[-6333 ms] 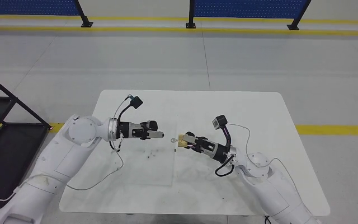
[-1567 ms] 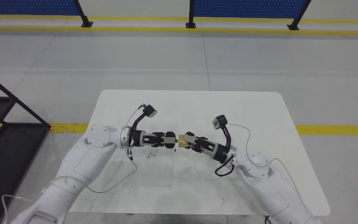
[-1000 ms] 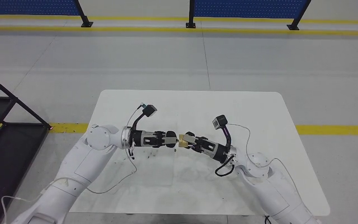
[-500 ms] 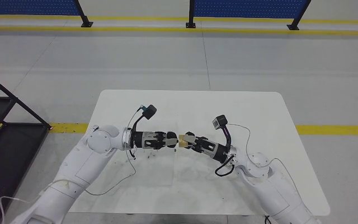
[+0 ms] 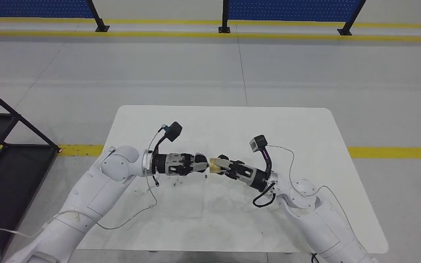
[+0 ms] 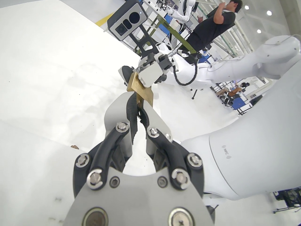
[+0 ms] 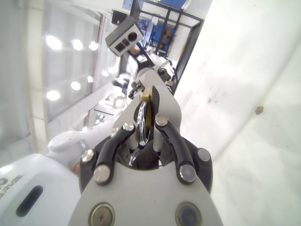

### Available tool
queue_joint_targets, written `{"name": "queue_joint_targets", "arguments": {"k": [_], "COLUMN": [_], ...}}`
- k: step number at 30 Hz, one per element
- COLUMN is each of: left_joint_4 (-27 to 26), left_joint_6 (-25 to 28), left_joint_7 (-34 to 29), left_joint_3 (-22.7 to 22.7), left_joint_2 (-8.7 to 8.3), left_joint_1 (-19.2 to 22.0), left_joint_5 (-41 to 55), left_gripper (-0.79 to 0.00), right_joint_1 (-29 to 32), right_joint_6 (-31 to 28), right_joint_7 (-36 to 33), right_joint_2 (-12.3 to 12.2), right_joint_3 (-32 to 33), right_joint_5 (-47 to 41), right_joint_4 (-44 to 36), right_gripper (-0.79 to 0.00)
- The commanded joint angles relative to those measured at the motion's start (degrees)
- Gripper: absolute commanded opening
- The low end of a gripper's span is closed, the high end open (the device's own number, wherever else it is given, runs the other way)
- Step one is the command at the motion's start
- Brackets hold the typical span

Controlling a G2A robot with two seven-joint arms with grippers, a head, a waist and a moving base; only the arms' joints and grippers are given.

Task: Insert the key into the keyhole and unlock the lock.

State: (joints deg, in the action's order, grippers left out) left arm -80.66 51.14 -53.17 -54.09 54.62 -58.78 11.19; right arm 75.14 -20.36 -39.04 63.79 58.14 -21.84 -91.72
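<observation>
- left gripper [image 5: 201,165] brought in since the first frame, from well apart to right against the lock [image 5: 212,167].
- lock held off the table [image 5: 296,131], above its middle, clamped tight in the right gripper [image 5: 218,168]; shackle [image 7: 142,118] seen between the fingers.
- left fingers [image 6: 117,111] pinched nearly closed on a thin piece, probably the key [image 6: 139,103], set against the lock's brass end.

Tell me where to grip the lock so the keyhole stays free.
Pinch the lock by its flat brass faces near the shackle end, coming from behind the shackle, as the right gripper does. The body is flat-sided, and its bottom end points at the left gripper, so that end must stay bare.
</observation>
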Motion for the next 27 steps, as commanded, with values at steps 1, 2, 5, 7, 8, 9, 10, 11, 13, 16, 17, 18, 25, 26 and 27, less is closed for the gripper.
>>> {"name": "queue_joint_targets", "arguments": {"k": [1,2,5,7,8,9,10,11,13,16,17,18,25,26,27], "left_joint_4": [-0.3,-0.5,-0.7,-0.8,-0.8,-0.9,-0.9,-1.1,-1.5,-2.4,-2.7,-3.0,-4.7,-4.9,-5.2], "left_joint_6": [0.9,1.2,1.8,2.4,2.8,3.1,3.4,3.8,4.3,5.2,5.4,5.5,6.5,6.6,6.8], "left_joint_7": [0.9,1.2,1.8,2.4,2.8,3.1,3.5,4.0,5.1,7.3,8.0,8.8,14.6,15.4,16.3], "left_joint_3": [0.0,0.0,0.2,0.2,0.1,-0.1,-0.2,-0.4,-0.7,-1.3,-1.5,-1.7,-3.5,-3.7,-4.0], "left_joint_2": [-0.26,-0.36,-0.56,-0.65,-0.69,-0.72,-0.73,-0.74,-0.73,-0.7,-0.69,-0.67,-0.58,-0.57,-0.55], "left_joint_1": [-0.2,-0.2,-0.4,-0.4,-0.4,-0.5,-0.5,-0.6,-0.9,-1.3,-1.5,-1.8,-3.2,-3.5,-3.7], "left_joint_5": [-1.5,-2.1,-2.8,-3.6,-4.1,-4.7,-5.2,-6.0,-7.8,-11.1,-12.3,-13.3,-20.4,-21.6,-22.7], "left_gripper": [-0.785,-0.785,-0.785,-0.785,-0.785,-0.785,-0.785,-0.785,-0.785,-0.785,-0.785,-0.785,-0.785,-0.785,-0.785], "right_joint_1": [0.0,0.0,0.0,0.0,0.0,0.0,0.0,0.0,0.0,0.0,0.0,0.0,0.0,0.0,0.0], "right_joint_6": [0.0,0.0,0.0,0.0,0.0,0.0,0.0,0.0,0.0,0.0,0.0,0.0,0.0,0.0,0.0], "right_joint_7": [0.0,0.0,0.0,0.0,0.0,0.0,0.0,0.0,0.0,0.0,0.0,0.0,0.0,0.0,0.0], "right_joint_2": [0.0,0.0,0.0,0.0,0.0,0.0,0.0,0.0,0.0,0.0,0.0,0.0,0.0,0.0,0.0], "right_joint_3": [0.0,0.0,0.0,0.0,0.0,0.0,0.0,0.0,0.0,0.0,0.0,0.0,0.0,0.0,0.0], "right_joint_5": [0.0,0.0,0.0,0.0,0.0,0.0,0.0,0.0,0.0,0.0,0.0,0.0,0.0,0.0,0.0], "right_joint_4": [0.0,0.0,0.0,0.0,0.0,0.0,0.0,0.0,0.0,0.0,0.0,0.0,0.0,0.0,0.0], "right_gripper": [-0.785,-0.785,-0.785,-0.785,-0.785,-0.785,-0.785,-0.785,-0.785,-0.785,-0.785,-0.785,-0.785,-0.785,-0.785]}}
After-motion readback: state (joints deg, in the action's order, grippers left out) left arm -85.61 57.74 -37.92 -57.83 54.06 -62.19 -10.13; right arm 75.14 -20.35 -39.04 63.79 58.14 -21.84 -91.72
